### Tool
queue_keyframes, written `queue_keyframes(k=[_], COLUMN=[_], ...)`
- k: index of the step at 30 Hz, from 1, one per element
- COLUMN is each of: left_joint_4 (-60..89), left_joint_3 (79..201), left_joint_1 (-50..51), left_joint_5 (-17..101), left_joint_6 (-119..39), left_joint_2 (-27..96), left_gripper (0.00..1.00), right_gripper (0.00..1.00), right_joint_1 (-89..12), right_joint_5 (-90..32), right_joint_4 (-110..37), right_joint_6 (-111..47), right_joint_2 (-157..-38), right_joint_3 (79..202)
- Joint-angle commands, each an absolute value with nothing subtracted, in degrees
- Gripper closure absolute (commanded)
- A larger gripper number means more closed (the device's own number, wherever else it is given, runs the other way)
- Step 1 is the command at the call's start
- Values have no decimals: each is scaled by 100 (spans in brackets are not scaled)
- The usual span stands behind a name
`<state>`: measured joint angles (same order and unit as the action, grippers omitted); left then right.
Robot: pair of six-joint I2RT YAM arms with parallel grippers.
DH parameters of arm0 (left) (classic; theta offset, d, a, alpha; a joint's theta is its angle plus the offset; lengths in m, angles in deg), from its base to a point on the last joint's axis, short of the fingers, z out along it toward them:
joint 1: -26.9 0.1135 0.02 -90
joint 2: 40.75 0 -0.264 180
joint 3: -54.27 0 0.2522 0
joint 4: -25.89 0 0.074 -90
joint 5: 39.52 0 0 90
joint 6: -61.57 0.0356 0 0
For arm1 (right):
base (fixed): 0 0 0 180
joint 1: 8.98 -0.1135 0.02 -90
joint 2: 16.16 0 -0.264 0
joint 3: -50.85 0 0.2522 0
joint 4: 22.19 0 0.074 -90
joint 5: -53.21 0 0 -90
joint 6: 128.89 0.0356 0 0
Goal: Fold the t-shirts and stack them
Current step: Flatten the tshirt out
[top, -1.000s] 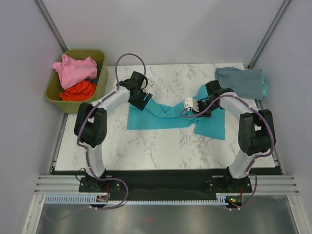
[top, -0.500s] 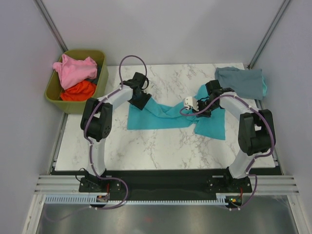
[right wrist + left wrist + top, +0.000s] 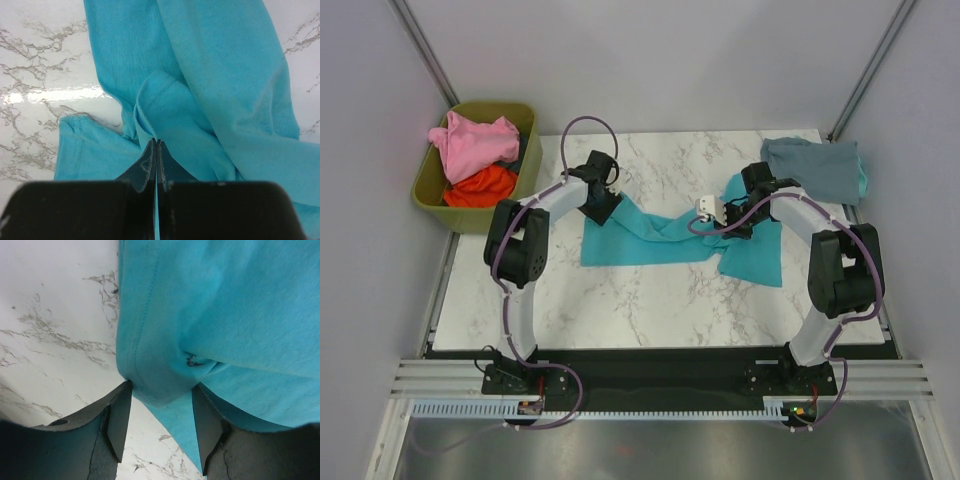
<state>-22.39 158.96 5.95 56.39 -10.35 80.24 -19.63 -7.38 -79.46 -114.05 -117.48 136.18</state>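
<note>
The bright teal t-shirt (image 3: 650, 238) lies stretched across the middle of the marble table (image 3: 620, 300). My left gripper (image 3: 602, 203) is at its far left corner. In the left wrist view (image 3: 161, 390) its jaws stand apart, with a bunched teal fold (image 3: 165, 375) between the tips. My right gripper (image 3: 736, 226) is over the shirt's right part. In the right wrist view (image 3: 156, 141) it is shut on a teal fold (image 3: 165, 100). The dusty grey-blue t-shirt (image 3: 815, 165) lies at the back right. The pink t-shirt (image 3: 472, 140) and the orange-red t-shirt (image 3: 482, 186) are in the bin.
The olive-green bin (image 3: 465, 217) stands off the table's back left corner. Grey walls and frame posts close in the back and sides. The arm bases sit at the near edge.
My left arm has shifted: its elbow has swung up and the gripper has moved a little back and left along the teal shirt's corner. The right arm has hardly moved.
</note>
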Motion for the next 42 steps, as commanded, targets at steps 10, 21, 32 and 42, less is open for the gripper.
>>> queue_keyframes(k=[10, 21, 32, 42], left_joint_4=[-1846, -1846, -1933, -2100], left_joint_3=[15240, 15521, 15899, 15847], left_joint_1=[686, 747, 809, 870], left_joint_5=[5505, 5478, 5347, 5118], left_joint_6=[-233, -260, -163, -207], left_joint_2=[7422, 7615, 7852, 7668], left_gripper=[46, 48, 59, 98], right_gripper=[100, 100, 100, 100], right_joint_1=[-1979, -2049, -2181, -2260], right_joint_5=[-611, -638, -673, -839], right_joint_4=[-7902, -7893, -7770, -7691], right_joint_6=[-11263, -11149, -10956, -10614], right_joint_2=[-11794, -11724, -11724, -11636], right_joint_3=[13774, 13712, 13677, 13809])
